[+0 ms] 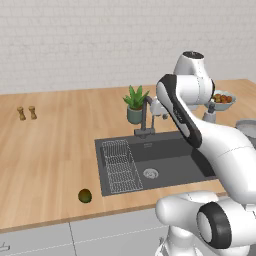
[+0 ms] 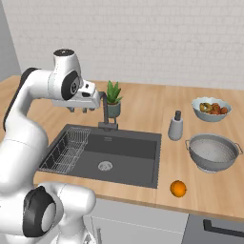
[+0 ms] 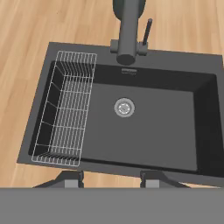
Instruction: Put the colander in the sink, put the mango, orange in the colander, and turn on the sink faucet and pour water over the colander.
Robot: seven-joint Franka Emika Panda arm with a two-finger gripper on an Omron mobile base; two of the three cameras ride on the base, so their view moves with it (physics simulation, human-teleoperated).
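The dark grey sink (image 2: 128, 152) is set into the wooden counter, with a wire rack (image 2: 64, 150) at its left end and a round drain (image 3: 124, 107). The silver colander (image 2: 212, 151) stands on the counter to the right of the sink, and the orange (image 2: 178, 188) lies in front of it near the counter edge. The dark green mango (image 1: 85, 195) lies on the counter by the sink's front left corner. My gripper (image 2: 78, 110) hovers above the sink, in front of the faucet (image 2: 106, 112), open and empty. In the hand view the fingertips (image 3: 72, 179) stand apart over the near rim.
A potted plant (image 2: 113, 102) stands behind the faucet. A grey bottle (image 2: 176, 126) and a white fruit bowl (image 2: 211, 108) stand behind the colander. Two small shakers (image 1: 26, 113) stand far left on the counter. A brick wall closes the back.
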